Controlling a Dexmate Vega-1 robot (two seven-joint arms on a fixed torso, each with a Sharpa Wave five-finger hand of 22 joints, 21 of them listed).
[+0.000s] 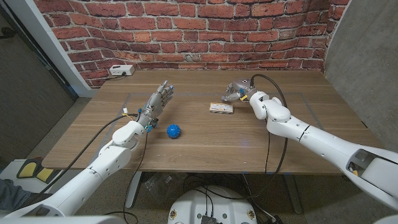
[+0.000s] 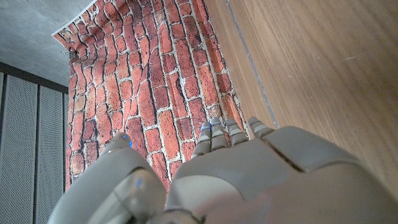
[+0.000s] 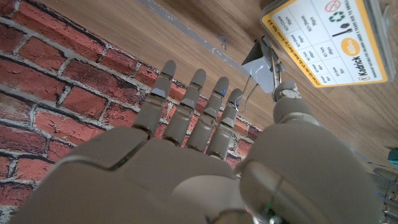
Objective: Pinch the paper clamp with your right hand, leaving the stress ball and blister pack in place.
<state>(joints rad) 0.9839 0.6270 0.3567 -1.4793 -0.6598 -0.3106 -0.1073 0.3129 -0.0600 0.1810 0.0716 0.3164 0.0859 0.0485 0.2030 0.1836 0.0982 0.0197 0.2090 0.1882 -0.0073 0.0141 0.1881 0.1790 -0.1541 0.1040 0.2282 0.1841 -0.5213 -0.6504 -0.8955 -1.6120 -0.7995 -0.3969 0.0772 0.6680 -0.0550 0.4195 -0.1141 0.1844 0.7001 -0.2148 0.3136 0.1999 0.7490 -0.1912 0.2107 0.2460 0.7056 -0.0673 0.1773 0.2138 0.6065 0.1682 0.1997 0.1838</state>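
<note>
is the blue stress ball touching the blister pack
No. In the head view the stress ball lies apart from the blister pack, with bare table between them.

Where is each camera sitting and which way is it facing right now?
Head view: on the head, looking down the table; left hand, right hand, stress ball.
Left wrist view: along the left hand toward the brick wall.
Right wrist view: along the right hand; paper clamp, blister pack.
Head and right wrist views share the blister pack.
</note>
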